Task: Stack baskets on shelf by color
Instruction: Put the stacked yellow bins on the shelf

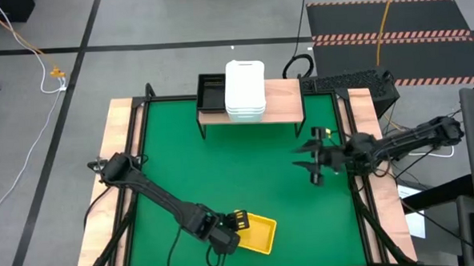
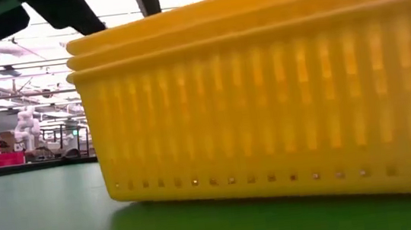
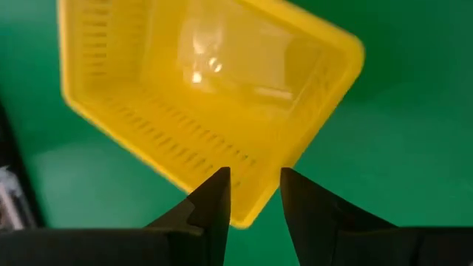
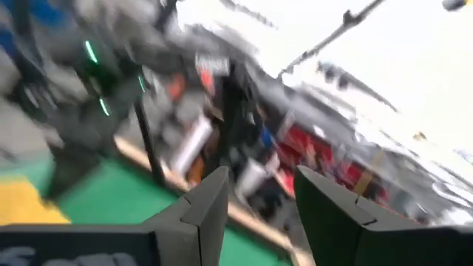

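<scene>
The yellow mesh baskets (image 1: 257, 233), nested in one stack, sit near the table's near edge and fill the low view (image 2: 265, 101). My left gripper (image 1: 232, 229) is at their left corner, part open. The shelf (image 1: 282, 100), a light wood board on black legs, stands at the far edge. On it rest the stacked white baskets (image 1: 245, 90) and, to their left, a black basket (image 1: 211, 92). My right gripper (image 1: 315, 158) hangs open above the table's right side, touching nothing. My left gripper is not closed on the yellow stack's wall just beside a corner (image 3: 255, 198). One finger (image 3: 214, 203) is inside the basket and the other (image 3: 307, 203) outside, coming from above and slanting from the table's left. The stack's bottom (image 2: 220, 182) rests on the green table.
Green table surface (image 1: 222, 166) lies open between the yellow stack and the shelf. The board's right part (image 1: 284, 99) is bare. Wooden side strips (image 1: 111, 178) border the table. A black mat and cables lie on the floor beyond the far edge.
</scene>
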